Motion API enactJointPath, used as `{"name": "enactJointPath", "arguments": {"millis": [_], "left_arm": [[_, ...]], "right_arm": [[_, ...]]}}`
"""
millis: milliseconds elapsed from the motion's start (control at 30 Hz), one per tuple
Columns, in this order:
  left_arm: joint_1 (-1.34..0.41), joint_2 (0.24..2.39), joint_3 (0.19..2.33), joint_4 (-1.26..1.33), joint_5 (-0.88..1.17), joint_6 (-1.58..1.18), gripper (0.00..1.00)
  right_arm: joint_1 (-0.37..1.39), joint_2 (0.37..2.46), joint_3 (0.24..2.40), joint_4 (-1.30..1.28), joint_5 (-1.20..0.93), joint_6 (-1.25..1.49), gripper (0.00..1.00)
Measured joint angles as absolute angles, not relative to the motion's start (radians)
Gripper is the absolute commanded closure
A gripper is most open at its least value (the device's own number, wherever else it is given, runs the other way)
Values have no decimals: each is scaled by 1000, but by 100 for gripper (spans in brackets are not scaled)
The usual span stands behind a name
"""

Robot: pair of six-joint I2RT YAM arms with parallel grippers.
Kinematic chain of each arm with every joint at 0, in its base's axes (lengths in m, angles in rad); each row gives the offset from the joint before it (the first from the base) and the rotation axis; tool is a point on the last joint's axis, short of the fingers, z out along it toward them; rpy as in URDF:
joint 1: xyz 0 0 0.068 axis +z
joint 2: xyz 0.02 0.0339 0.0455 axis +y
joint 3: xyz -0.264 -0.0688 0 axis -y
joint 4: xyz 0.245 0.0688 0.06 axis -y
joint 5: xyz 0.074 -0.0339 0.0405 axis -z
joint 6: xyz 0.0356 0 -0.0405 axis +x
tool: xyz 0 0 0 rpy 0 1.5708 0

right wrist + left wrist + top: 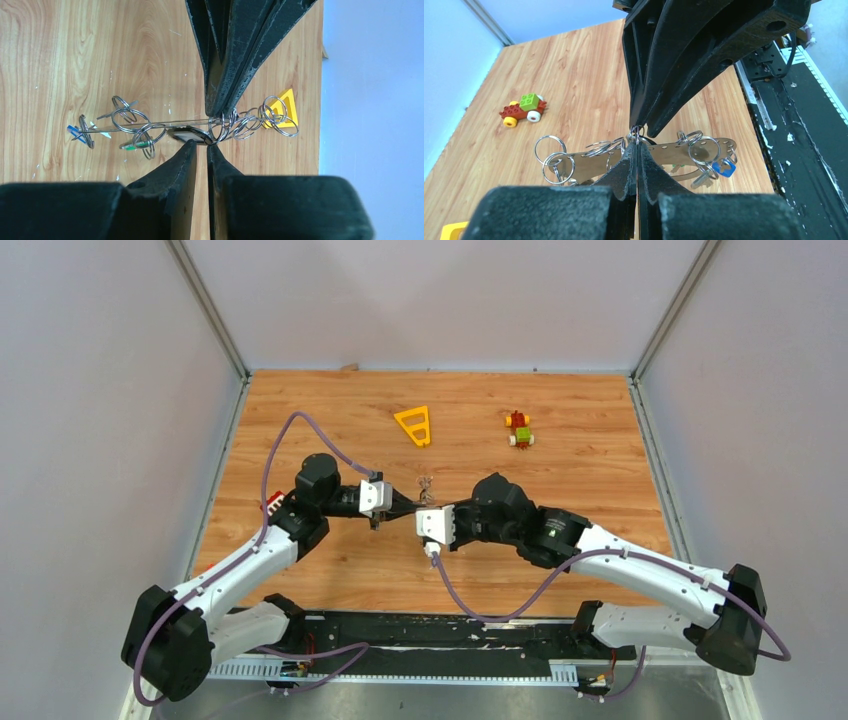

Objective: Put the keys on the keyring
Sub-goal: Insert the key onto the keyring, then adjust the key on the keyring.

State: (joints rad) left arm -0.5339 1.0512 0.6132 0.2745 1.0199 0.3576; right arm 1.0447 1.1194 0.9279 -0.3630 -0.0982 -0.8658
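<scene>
Your left gripper (637,150) has its fingers (624,172) pressed flat together on the edge of the keyring (664,151), holding it level in the air over the middle of the table (330,420), about halfway between the near and far edges. That is a thin bite on thin metal, so any sideways push could pivot the loop in the pinch or pull it free. The right gripper (201,146) meets it tip to tip, its fingers (177,167) showing only a slim gap. You cannot tell whether they have hold of a ring, a key or nothing. The keys (723,168), with blue and green tags showing, hang among a crowd of split rings (549,150) along the loop. You could easily catch the wrong ring or snag two at once, and a tug would then drag the whole bunch. With both sets of fingertips this close, a small misjudged approach could knock one against the other. If the loop drops, it would probably land mid-table, clear of the yellow triangle frame (415,426) and the toy block car (524,107) near the far edge.
</scene>
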Motion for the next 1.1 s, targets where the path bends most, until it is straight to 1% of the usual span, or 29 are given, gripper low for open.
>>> {"name": "enactJointPath", "arguments": {"millis": [67,167,267,367,500,700,800,867,1100], "left_arm": [[-533,1051,612,278,1019,354,100],[-532,1051,604,286,1019,346,100],[-530,1051,601,291,1020,343,100],[-530,1051,601,297,1020,342,100],[-530,1051,600,299,1026,342,100],[-530,1051,594,300,1038,343,100],[-530,1051,593,305,1038,342,100],[-530,1051,593,316,1038,342,100],[-530,1051,580,334,1039,337,100]], "right_arm": [[1045,1123,928,-360,-94,-863,84],[1045,1126,928,-360,-94,-857,73],[1043,1126,928,-359,-95,-848,67],[1037,1126,928,-358,-98,-842,63],[1023,1126,928,-358,-111,-838,61],[1000,1126,928,-358,-152,-823,61],[998,1126,928,-358,-173,-812,63],[997,1126,928,-358,-188,-809,66],[993,1142,929,-358,-208,-802,82]]}}
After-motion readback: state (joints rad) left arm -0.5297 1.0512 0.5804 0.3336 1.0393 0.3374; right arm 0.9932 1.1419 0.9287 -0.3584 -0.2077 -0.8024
